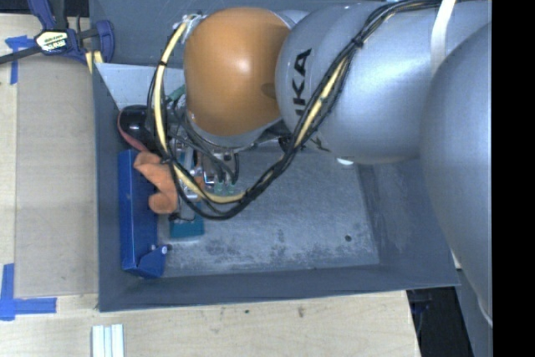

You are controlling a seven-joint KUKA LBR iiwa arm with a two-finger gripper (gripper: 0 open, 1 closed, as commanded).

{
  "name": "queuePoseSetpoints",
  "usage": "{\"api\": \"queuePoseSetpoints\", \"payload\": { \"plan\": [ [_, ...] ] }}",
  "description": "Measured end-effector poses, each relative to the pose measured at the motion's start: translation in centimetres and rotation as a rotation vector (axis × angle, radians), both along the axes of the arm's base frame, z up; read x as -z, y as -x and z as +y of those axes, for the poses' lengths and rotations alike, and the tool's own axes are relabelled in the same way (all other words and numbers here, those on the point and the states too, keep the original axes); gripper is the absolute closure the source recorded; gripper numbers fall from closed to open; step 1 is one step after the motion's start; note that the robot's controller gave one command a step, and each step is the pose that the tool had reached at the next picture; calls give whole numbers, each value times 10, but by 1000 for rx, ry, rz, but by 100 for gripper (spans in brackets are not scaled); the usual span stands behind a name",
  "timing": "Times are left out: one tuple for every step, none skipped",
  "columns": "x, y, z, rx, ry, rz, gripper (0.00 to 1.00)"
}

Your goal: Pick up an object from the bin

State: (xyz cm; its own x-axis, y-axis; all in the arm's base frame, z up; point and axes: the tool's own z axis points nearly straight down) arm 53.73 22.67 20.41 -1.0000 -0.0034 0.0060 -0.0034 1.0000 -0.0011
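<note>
Hand (203, 178) beside lumpy orange thing (160, 184), left side.

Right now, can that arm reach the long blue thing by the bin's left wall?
Probably yes: the gripper hangs just beside the long blue thing, which lies mostly bare. It hugs the wall, though, with an orange lump alongside.

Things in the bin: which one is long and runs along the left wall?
The blue bar. The orange lump, teal piece and dark rounded thing are short and compact.
</note>
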Motion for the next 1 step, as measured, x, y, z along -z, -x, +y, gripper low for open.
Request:
{"api": "queuePoseSetpoints", "payload": {
  "plan": [
    [-5, -2, -1, 4, -2, -8, 0]
  ]
}}
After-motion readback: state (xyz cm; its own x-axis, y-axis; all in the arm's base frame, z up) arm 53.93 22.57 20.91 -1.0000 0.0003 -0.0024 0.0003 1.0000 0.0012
